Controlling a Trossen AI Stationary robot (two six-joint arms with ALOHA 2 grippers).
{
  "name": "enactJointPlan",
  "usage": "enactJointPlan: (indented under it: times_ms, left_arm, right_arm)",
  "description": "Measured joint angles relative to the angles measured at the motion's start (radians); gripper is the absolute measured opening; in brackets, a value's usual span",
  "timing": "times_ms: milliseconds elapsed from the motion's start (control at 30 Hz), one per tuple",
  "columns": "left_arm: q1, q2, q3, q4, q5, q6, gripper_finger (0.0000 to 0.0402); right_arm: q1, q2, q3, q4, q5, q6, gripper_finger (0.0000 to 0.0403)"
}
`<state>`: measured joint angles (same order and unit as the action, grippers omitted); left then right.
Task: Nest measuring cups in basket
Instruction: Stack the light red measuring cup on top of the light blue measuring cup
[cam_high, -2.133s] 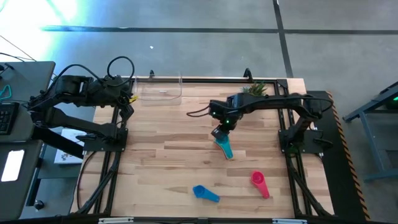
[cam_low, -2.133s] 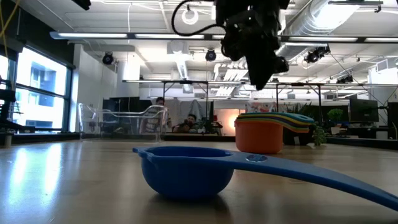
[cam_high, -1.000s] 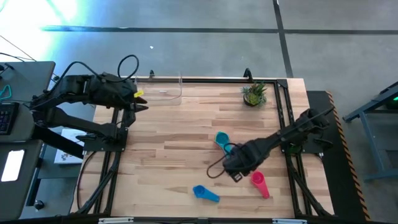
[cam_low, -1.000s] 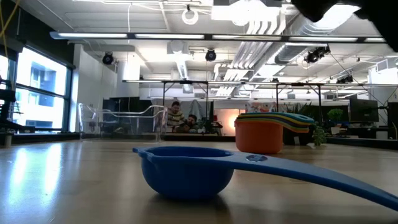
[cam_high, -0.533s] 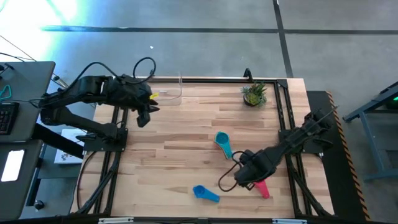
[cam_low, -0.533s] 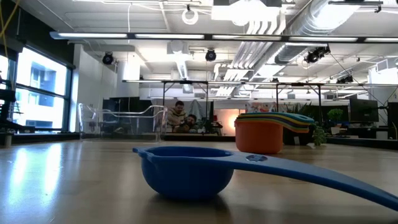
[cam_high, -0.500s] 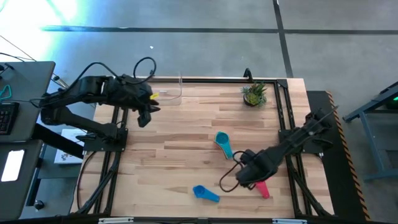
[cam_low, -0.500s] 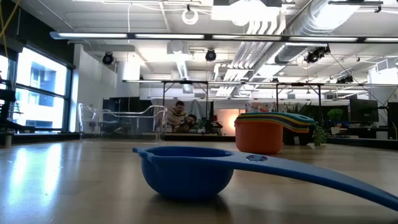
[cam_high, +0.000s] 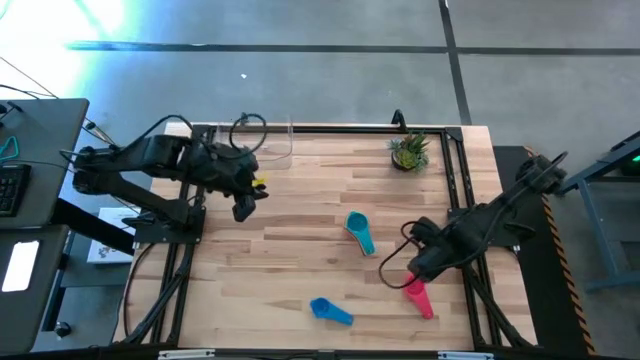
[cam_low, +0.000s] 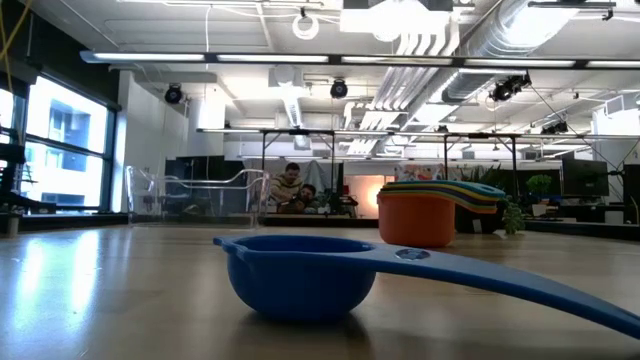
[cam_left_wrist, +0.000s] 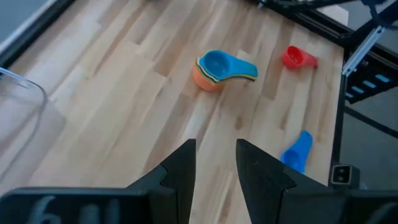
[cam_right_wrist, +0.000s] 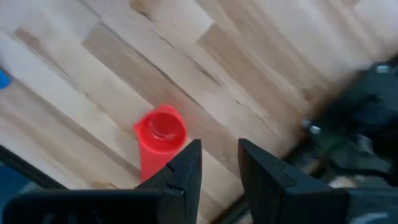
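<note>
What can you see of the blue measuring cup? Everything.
The blue measuring cup is a small scoop of glossy plastic: a round bowl with a long flat handle. It lies alone, upright, on the wooden table near the front edge, mouth up. No gripper touches it; the nested stack and pink cup sit apart from it.

Pale wood, coloured plastic, dark matt arms

The surface (cam_high: 300, 230) is light wooden planking with visible grain and a soft sheen in the low view. The blue cup (cam_low: 300, 272) looks like smooth plastic with a dull gloss; the pink cup (cam_right_wrist: 160, 132) and the nested stack (cam_left_wrist: 214, 68) read the same. The basket (cam_low: 195, 195) is clear, glassy plastic. The left gripper (cam_left_wrist: 214, 171) and right gripper (cam_right_wrist: 219, 168) are matt black.
</note>
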<state>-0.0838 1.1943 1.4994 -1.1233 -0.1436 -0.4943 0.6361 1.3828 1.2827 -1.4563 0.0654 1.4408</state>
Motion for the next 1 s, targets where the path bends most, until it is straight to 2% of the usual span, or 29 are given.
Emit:
enactJointPlan:
  times_ms: [167, 367, 600, 867, 1000]
  left_arm:
    - [-0.047, 0.040, 0.000, 0.000, -0.037, -0.052, 0.0104]
    - [-0.080, 0.079, 0.000, 0.000, -0.077, -0.114, 0.0104]
    - [-0.115, 0.110, 0.000, 0.001, -0.101, -0.181, 0.0104]
    - [-0.158, 0.139, 0.000, 0.022, -0.135, -0.238, 0.0104]
    - [-0.181, 0.150, 0.001, 0.033, -0.142, -0.246, 0.0104]
  right_arm:
    - [0.000, -0.134, -0.185, 0.201, 0.007, 0.017, 0.0096]
    - [0.000, -0.208, -0.305, 0.286, -0.028, 0.017, 0.0096]
    - [0.000, -0.212, -0.373, 0.349, -0.028, 0.017, 0.0103]
    - [0.000, -0.178, -0.397, 0.405, -0.032, 0.017, 0.0148]
    - [0.013, -0.126, -0.397, 0.434, -0.050, 0.011, 0.0158]
